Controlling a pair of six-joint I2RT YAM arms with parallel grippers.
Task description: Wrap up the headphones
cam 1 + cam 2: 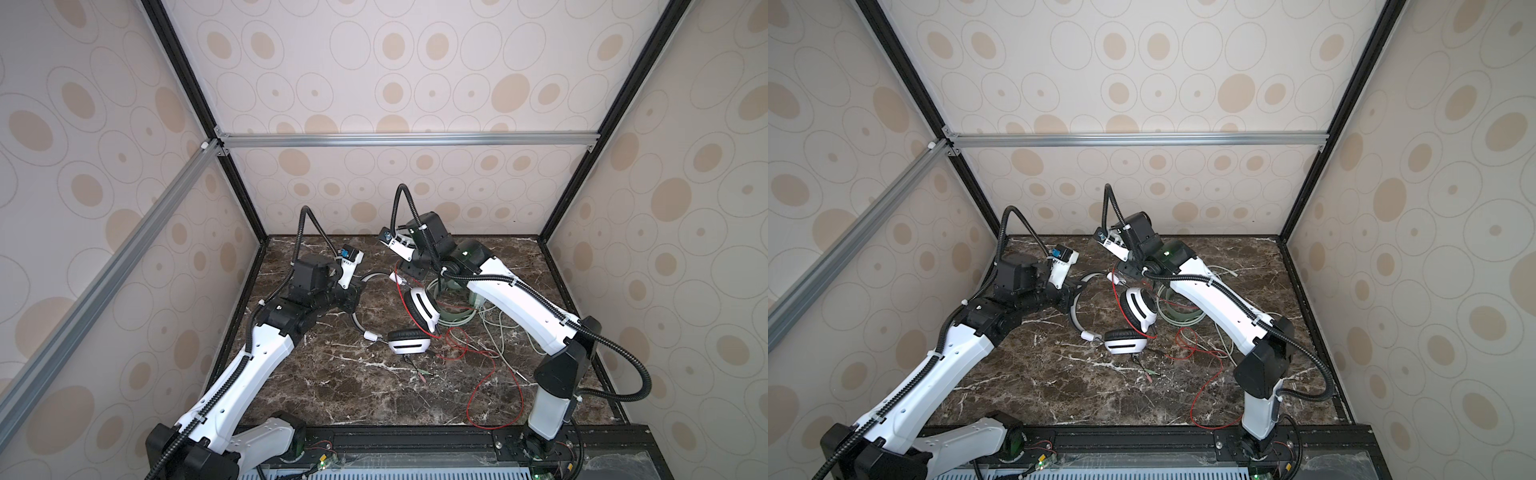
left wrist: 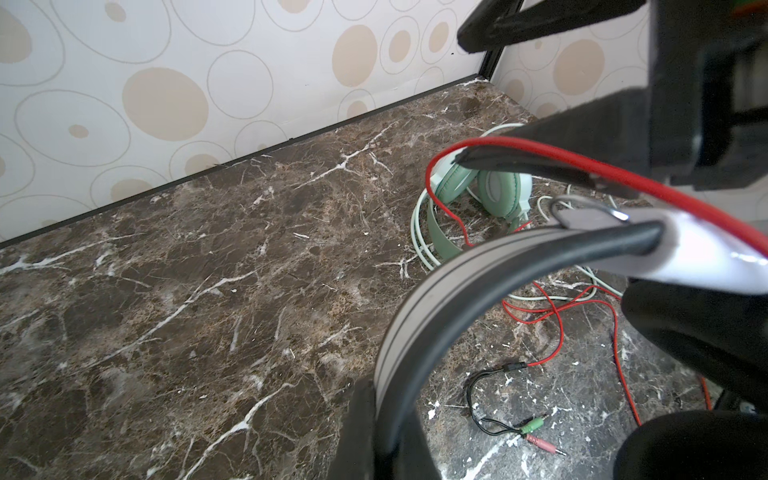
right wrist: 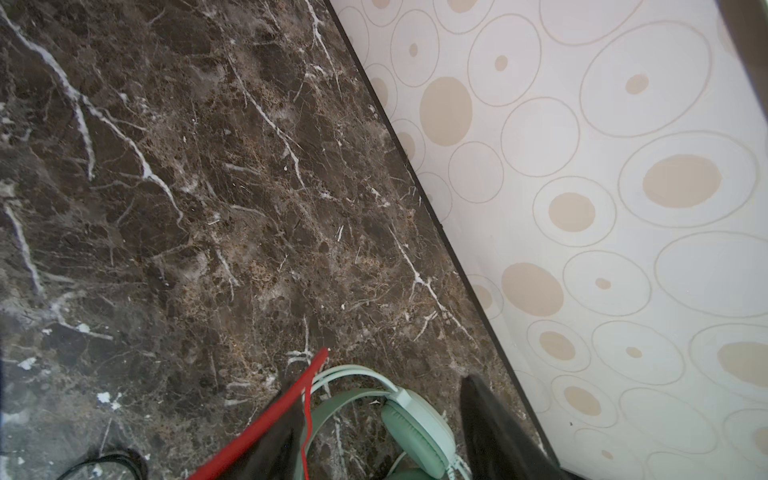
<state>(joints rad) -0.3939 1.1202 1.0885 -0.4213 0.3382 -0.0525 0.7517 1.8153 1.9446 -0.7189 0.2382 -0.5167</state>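
Your left tool [image 1: 353, 296] clamps shut on the headband of the white headset [image 1: 424, 309]; your right tool [image 3: 376, 388] stands open.
The red cable [image 3: 266, 419] lies along one finger of the right tool, then loops loose across the marble tabletop [image 1: 332, 395]. Both white ear cups hang above the middle of the tabletop; the mint-green headset [image 3: 419, 432] sits just beside them, partly under your right arm [image 1: 519, 307].

**No legible writing in sight**

Nothing here can be read. The left camera mount [image 1: 347, 261] and the right camera mount [image 1: 400, 244] each carry a few small dark marks, too tiny to make out as letters or numbers.
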